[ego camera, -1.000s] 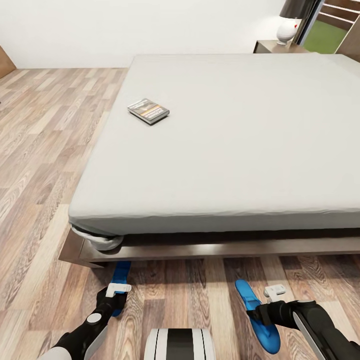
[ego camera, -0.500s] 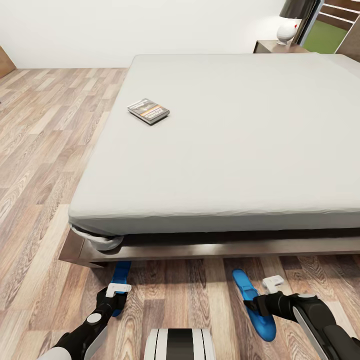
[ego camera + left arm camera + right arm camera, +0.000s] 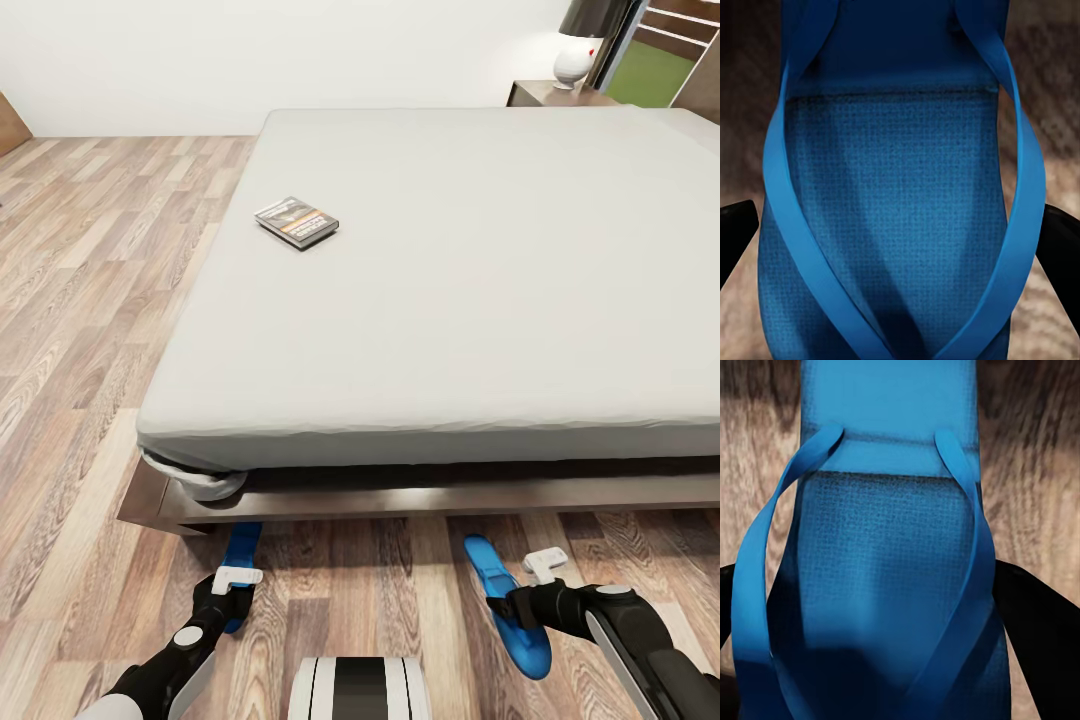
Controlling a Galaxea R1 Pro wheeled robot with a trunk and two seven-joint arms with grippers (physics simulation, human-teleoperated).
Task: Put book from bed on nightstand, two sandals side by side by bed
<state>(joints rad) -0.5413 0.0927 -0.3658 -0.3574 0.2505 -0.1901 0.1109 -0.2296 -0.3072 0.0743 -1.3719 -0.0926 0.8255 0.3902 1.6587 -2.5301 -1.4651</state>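
The left gripper [image 3: 232, 592] is covering most of one blue sandal [image 3: 241, 548]; the bed [image 3: 470, 300] is running off the head view's right edge, and the book [image 3: 296, 221] title is too small to read.

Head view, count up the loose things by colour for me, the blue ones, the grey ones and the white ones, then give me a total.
Blue: 2, the left sandal and the right sandal, both held in the grippers by the bed.
Grey: 1, the book on the mattress.
White: 1, the lamp base on the nightstand.
Total: 4.
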